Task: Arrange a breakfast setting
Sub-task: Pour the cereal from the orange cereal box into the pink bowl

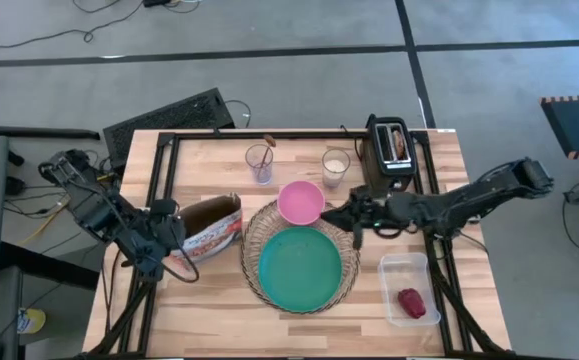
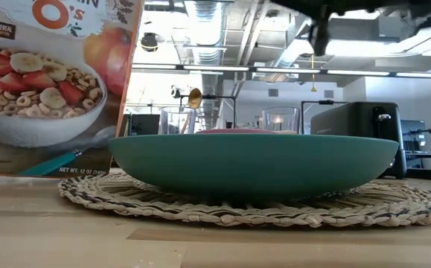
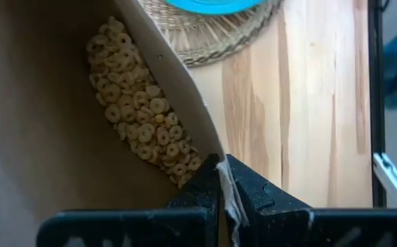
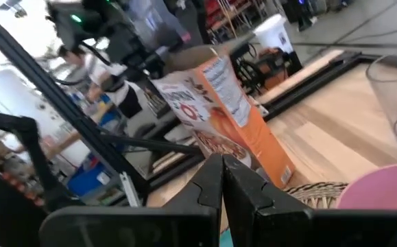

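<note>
Wooden slats make up the surface [image 1: 199, 300] we work on. Our left fingers [image 3: 220, 180] are clamped on the cereal box [image 1: 212, 226] flap, left of centre. Our right fingers [image 4: 222, 180] are closed on nothing, beside the pink bowl [image 1: 300, 201], which touches the teal plate [image 1: 299, 267] on the woven charger [image 1: 252, 238], centre frame.

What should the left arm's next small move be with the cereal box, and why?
Probably hold the cereal box still while the right gripper comes over to it. The left gripper is shut on the open box's flap edge, cereal shows inside, and the box is tilted beside the woven charger, short of the bowl. The right gripper is shut and empty just right of the bowl, so it still has to reach the box.
</note>
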You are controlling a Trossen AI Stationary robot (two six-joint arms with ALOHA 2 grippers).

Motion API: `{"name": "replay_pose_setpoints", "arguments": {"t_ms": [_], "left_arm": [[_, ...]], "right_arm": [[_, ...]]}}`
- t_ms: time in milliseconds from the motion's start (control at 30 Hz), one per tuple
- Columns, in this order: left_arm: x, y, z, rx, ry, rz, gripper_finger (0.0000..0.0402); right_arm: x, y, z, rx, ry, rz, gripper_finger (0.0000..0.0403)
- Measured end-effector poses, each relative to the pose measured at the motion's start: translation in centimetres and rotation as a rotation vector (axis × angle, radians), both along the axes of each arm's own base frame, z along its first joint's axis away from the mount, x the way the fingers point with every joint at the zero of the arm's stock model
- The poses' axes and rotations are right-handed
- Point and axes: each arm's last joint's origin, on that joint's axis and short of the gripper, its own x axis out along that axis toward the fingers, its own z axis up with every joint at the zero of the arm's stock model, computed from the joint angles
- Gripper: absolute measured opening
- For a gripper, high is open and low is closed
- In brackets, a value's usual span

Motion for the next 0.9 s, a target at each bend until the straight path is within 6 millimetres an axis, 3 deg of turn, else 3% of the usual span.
{"name": "replay_pose_setpoints", "arguments": {"t_ms": [233,667,900], "left_arm": [[0.2,-0.2,-0.2,0.011,0.020,-0.036,0.0000],[0.2,-0.3,-0.2,-0.001,0.030,-0.040,0.0000],[0.2,-0.3,-0.2,-0.004,0.032,-0.038,0.0000]], "right_arm": [[5.2,0.9,-0.4,-0.039,0.065,0.019,0.0075],[13.8,-0.6,-1.0,-0.104,0.127,0.084,0.0279],[18.1,-1.8,-2.1,-0.273,0.182,0.142,0.0317]]}}
